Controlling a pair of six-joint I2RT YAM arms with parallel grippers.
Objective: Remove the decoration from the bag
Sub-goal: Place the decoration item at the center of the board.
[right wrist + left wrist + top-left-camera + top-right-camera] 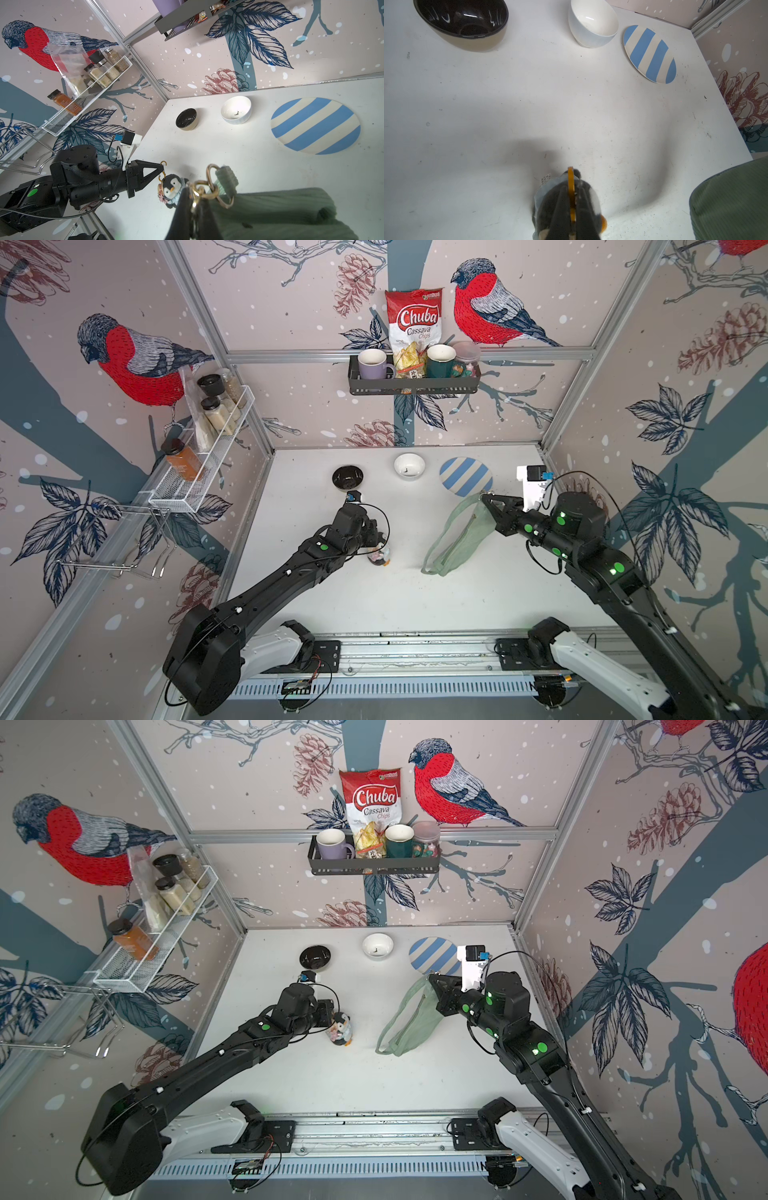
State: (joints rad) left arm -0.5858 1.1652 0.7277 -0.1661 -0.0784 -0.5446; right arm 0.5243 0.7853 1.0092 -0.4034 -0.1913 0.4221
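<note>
sage-green bag (409, 1019) is held by its gold ring (197, 187) in the right gripper (431, 974), clamped shut; apart to its left, the penguin decoration (341, 1029) dangles by its clasp (162, 176) from the closed left gripper (164, 165).

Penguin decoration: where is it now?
In both top views, mid-table on the robot's left: the decoration is held by its clasp in the left gripper, apart from the green bag.
</note>
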